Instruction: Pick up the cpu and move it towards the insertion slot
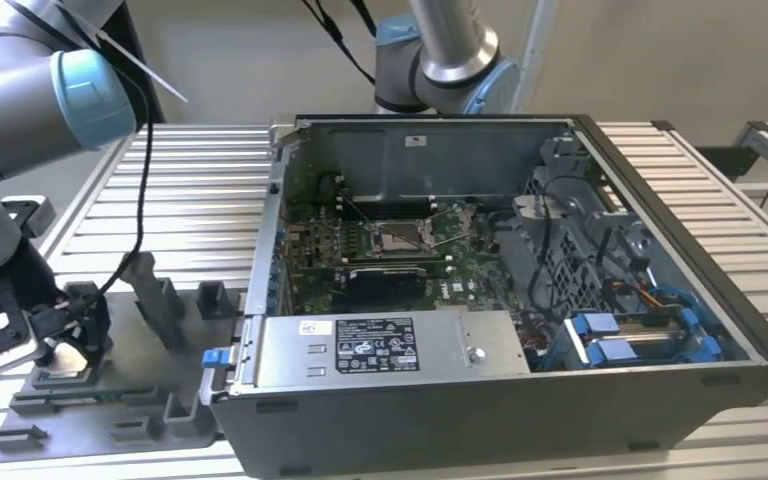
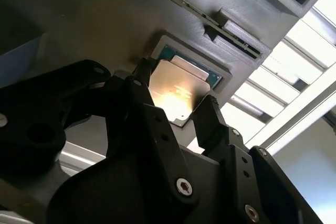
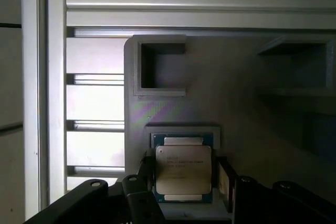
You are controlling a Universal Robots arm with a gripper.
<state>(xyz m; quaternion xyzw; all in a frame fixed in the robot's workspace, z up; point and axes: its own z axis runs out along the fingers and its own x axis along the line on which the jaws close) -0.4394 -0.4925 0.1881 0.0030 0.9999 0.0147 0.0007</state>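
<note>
The cpu (image 3: pixel 184 169), a flat silvery square with a greenish rim, lies in a square recess of the grey tray (image 3: pixel 236 77); the second wrist view also shows the cpu (image 2: pixel 181 87) in place. My gripper (image 3: pixel 185 170) is low over it, open, with one black finger (image 3: pixel 148 167) at one edge and the other close beside the opposite edge. In the exterior view my gripper (image 1: pixel 75 350) is down at the tray (image 1: pixel 144 400) on the exterior view's left. The insertion slot (image 1: pixel 404 238), silver-framed with a dark centre, sits on the green board inside the open computer case.
The open computer case (image 1: pixel 491 400) stands to the exterior view's right of the tray, with tall walls, a power supply (image 1: pixel 371 350) at its front and blue-tabbed drive bays (image 1: pixel 638 335). Upright blocks (image 1: pixel 157 300) rise from the tray. A second arm's base (image 1: pixel 438 50) stands behind the case.
</note>
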